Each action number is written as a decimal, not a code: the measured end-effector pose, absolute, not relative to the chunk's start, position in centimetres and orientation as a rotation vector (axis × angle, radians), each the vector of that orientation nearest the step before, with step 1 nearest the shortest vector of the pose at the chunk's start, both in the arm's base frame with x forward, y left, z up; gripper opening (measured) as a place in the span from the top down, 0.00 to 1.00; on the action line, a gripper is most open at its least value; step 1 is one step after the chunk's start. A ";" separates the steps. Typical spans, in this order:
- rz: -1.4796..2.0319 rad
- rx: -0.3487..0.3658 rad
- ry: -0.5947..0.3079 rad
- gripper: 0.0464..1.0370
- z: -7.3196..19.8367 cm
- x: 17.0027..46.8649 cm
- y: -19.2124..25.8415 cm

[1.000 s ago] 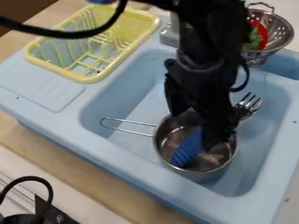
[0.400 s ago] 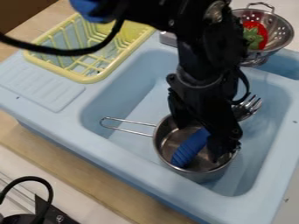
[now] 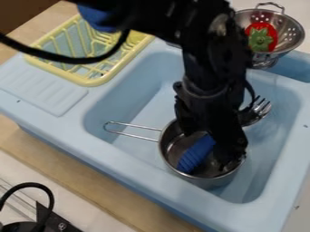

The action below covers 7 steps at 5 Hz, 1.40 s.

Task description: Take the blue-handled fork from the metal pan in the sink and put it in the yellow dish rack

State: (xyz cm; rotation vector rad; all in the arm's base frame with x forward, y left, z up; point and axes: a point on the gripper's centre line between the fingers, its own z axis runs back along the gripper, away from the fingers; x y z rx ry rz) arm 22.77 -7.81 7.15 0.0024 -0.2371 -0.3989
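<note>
Lying in pot (image 3: 203, 182) near claw (image 3: 225, 153): blue fork handle

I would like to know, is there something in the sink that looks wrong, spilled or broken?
Nothing looks clearly spilled or damaged. Mildly odd: the fork in the sink has its head outside the metal pot, while its blue handle is inside it, beside the gripper.
</note>
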 end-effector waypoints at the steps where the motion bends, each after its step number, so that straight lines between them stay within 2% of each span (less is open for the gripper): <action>1: -0.421 -0.016 -0.230 0.36 7.0 22.7 -8.0; 2: -0.435 -0.057 -0.213 0.63 6.6 22.8 -7.8; 3: -0.438 -0.066 -0.207 0.68 6.8 22.8 -7.3; 4: -0.435 -0.064 -0.208 0.68 7.3 22.7 -6.9; 6: -0.433 -0.045 -0.248 0.68 10.4 22.2 -6.4; 7: -0.408 -0.020 -0.239 0.68 11.8 21.4 -5.9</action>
